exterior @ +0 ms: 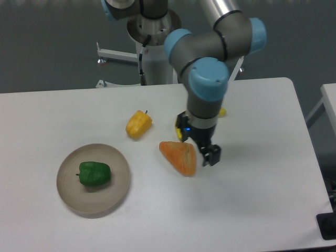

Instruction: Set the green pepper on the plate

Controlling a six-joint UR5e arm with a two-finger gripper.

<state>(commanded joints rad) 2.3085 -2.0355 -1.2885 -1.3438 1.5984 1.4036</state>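
I see the green pepper [95,174] lying on the plate [116,191] at the table's [262,210] left, the other pepper [138,124] behind it, and the wedge-shaped fruit [179,156] right of both.

Even, fairly bright light from overhead falls on the white table [252,199]. Shadows are soft and short, close under each object. The picture is slightly soft overall, with mild glare on the arm [210,79].
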